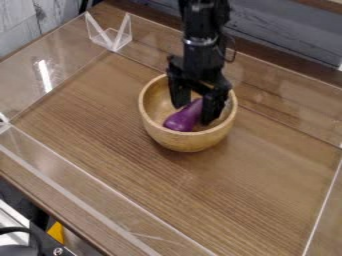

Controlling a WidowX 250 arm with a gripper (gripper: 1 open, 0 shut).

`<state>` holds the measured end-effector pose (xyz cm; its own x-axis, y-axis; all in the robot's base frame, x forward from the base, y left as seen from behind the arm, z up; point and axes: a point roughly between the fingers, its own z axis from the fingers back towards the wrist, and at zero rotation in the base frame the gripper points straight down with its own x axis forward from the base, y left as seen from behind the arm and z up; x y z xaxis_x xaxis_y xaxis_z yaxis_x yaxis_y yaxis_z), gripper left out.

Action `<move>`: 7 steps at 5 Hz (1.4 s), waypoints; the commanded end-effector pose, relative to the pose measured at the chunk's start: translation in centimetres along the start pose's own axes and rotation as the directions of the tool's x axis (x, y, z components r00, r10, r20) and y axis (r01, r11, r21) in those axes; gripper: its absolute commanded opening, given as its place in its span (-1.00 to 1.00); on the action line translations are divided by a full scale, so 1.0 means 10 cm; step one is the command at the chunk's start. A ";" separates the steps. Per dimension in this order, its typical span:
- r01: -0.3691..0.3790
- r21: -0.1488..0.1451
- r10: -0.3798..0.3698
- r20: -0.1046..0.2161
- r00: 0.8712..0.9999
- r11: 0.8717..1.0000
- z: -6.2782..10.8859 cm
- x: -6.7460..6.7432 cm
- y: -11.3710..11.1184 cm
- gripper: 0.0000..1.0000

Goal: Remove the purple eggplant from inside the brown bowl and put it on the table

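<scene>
From my feed the arm (203, 25) is black all over, a narrow column of stacked, blocky segments widening slightly toward the wrist. The gripper (195, 102) is black too, with two long, flat fingers (175, 92) under a squarish body. I think a cable runs along the upper segment, but the feed is too coarse to tell.

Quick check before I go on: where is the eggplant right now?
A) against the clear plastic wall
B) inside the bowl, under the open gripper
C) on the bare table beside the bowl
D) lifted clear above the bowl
B: the eggplant lies inside the bowl, with the gripper open and lowered over it.
</scene>
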<state>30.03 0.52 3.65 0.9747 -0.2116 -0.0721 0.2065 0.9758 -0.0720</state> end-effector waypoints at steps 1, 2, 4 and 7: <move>0.003 0.010 -0.004 0.042 0.999 1.000 0.00 0.08 0.08 1.00; 0.003 0.010 -0.003 0.045 0.999 1.000 -0.07 0.10 0.19 -1.00; 0.099 0.009 -0.099 0.063 0.993 0.995 0.10 0.03 0.18 -1.00; 0.079 0.019 -0.081 0.132 0.988 0.997 0.68 -0.10 0.25 -1.00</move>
<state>29.66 3.43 8.58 0.9595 -0.2814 0.0112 0.2813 0.9559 -0.0842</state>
